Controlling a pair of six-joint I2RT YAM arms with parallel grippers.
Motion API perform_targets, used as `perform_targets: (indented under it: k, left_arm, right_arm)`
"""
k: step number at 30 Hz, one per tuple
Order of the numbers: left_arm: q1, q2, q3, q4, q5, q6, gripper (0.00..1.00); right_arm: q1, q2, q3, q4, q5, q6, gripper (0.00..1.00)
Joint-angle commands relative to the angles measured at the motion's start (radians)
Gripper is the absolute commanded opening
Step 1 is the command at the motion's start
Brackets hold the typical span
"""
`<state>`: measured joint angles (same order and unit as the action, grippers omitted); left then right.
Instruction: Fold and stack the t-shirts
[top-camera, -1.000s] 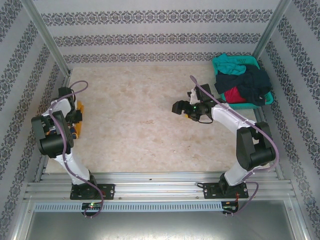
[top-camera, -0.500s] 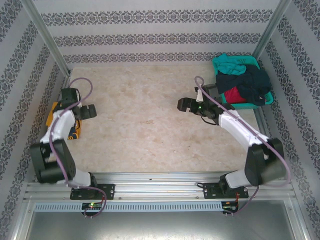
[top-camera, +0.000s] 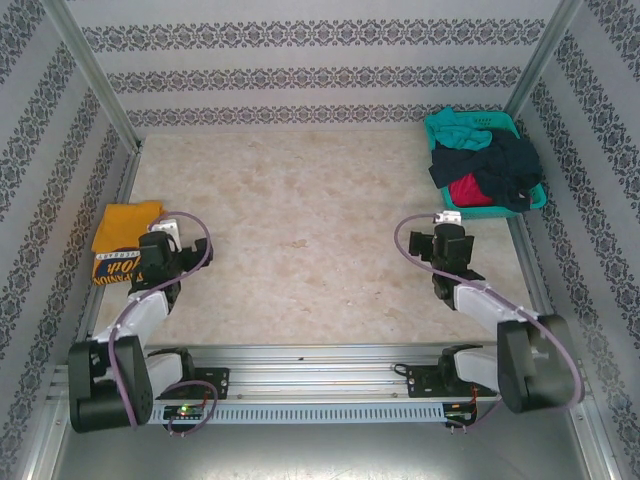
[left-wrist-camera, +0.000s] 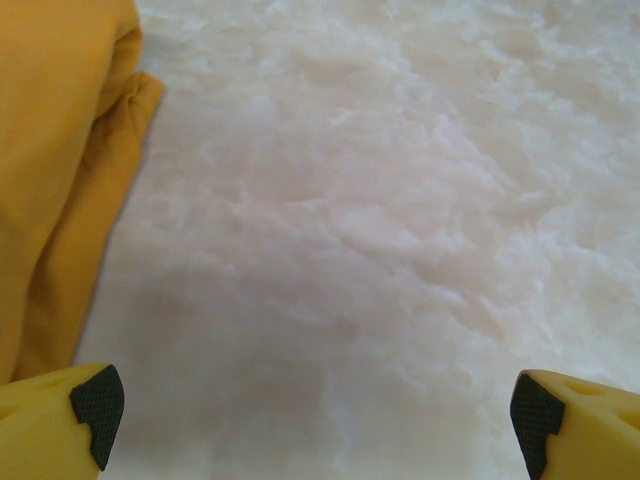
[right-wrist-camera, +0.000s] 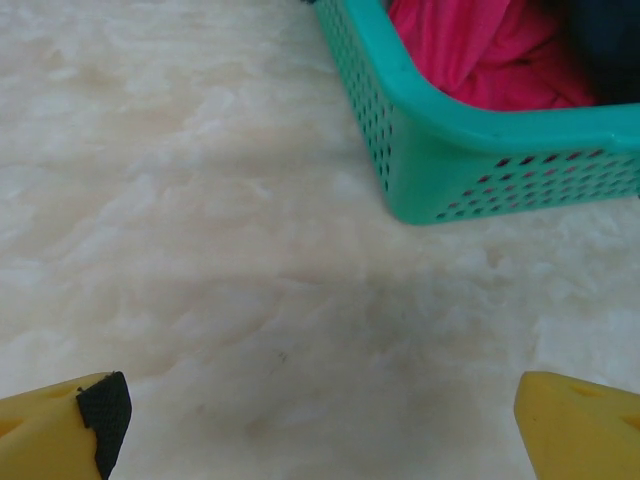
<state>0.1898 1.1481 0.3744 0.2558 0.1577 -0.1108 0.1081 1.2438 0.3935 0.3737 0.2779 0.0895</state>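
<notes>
L jaws are wide open w/ nothing between them. In the left wrist view my two yellow fingers sit at the bottom corners, black pads (left-wrist-camera: 97, 402) facing in, bare marbled tabletop (left-wrist-camera: 380, 230) btwn them. The orange-yellow t-shirt (left-wrist-camera: 55, 150) lies just left of them, flat on the tabletop, w/ a folded edge along its right side. From the top cam that shirt (top-camera: 125, 220) is a folded rectangle at the left edge of the tabletop. There's a dark printed patch (top-camera: 113, 268) at its near end; can't tell if it's part of the same shirt. L jaws are just beside the shirt, on its right, not touching.

R jaws are also wide open & empty, over bare tabletop. Ahead & to the right is a corner of the teal mesh basket (right-wrist-camera: 480, 170) w/ the red t-shirt (right-wrist-camera: 480, 50) inside. Top cam shows the basket (top-camera: 537, 196) in the far right corner. It holds the teal t-shirt (top-camera: 458, 130) at the back, the dark navy t-shirt (top-camera: 500, 160) draped over the rim, & the red one (top-camera: 468, 189) at the near side. R jaws are near the basket but apart from it.
</notes>
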Motion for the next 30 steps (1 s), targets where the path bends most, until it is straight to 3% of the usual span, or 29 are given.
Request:
perform_targets:
  k: [1,6,8,10,12,15,16,17,18,20,22,27,30]
  left_arm:
    - [0.0,0.098,-0.03,0.366,0.035,-0.001,1.0]
    - [0.007,0.293,-0.026,0.613,0.038,-0.067,1.0]
    - [-0.004,0.343,-0.017,0.663,0.085,-0.039,1.0]
    - [-0.034,0.32,0.0,0.59,0.043,-0.008,1.0]
    - [-0.075,0.351,-0.02,0.66,0.04,0.044,1.0]
    - [-0.168,0.462,-0.03,0.815,-0.058,0.122,1.0]
    - [-0.172,0.411,0.006,0.641,-0.107,0.105,1.0]
    - [-0.173,0.417,0.031,0.605,-0.154,0.092,1.0]
    - [-0.18,0.446,0.005,0.71,-0.168,0.1,1.0]
    - [-0.18,0.421,0.009,0.657,-0.197,0.082,1.0]
    - [-0.18,0.442,-0.003,0.719,-0.181,0.093,1.0]
    - [-0.181,0.429,0.012,0.667,-0.061,0.136,1.0]
    - [-0.181,0.431,0.009,0.676,-0.051,0.138,1.0]
  right_arm:
    - [-0.031,0.076,0.005,0.279,0.016,-0.049,0.98]
    - [-0.062,0.245,0.03,0.454,-0.06,-0.032,0.98]
    - [-0.065,0.207,0.031,0.387,-0.073,-0.033,0.98]
    - [-0.066,0.229,0.002,0.462,-0.098,-0.038,0.98]
    - [-0.072,0.29,-0.027,0.59,-0.138,-0.046,0.98]
    - [-0.076,0.259,-0.008,0.502,-0.155,-0.047,0.98]
    - [-0.076,0.273,-0.018,0.547,-0.155,-0.049,0.98]
    - [-0.076,0.277,-0.019,0.558,-0.154,-0.048,0.98]
    - [-0.076,0.267,-0.014,0.531,-0.154,-0.05,0.98]
    - [-0.076,0.269,-0.016,0.535,-0.154,-0.051,0.98]
    - [-0.076,0.264,-0.014,0.525,-0.154,-0.05,0.98]
    - [-0.076,0.267,-0.015,0.531,-0.155,-0.051,0.98]
    - [-0.076,0.266,-0.015,0.529,-0.155,-0.05,0.98]
